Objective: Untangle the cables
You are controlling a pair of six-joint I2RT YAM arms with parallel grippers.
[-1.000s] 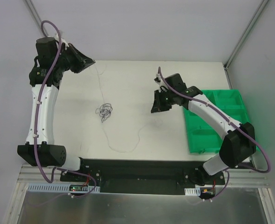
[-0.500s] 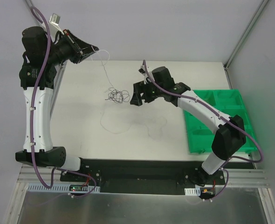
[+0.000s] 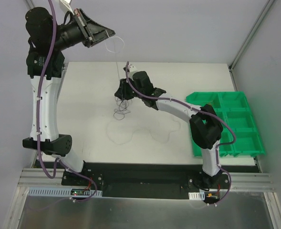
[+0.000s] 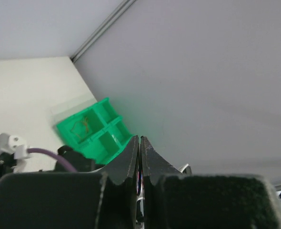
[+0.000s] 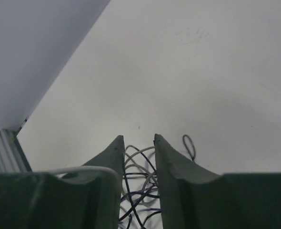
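While working over the white table (image 3: 83, 129), with the green tray (image 3: 235, 119) well off to the right, treat this step as a two-point pull. Left gripper (image 3: 113, 34): raised high above the far edge, pinched flat together on a whitish strand (image 3: 117, 67) running down to the knot (image 3: 122, 106). Right gripper (image 3: 122, 91): held well above the table, jaws narrowly apart, straddling the dark loops of the cables (image 5: 139, 191). Close on one or two loops only, never the whole clump. Then draw sideways, slowly, away from the raised strand. Stop at any sign of tightening instead of sliding.
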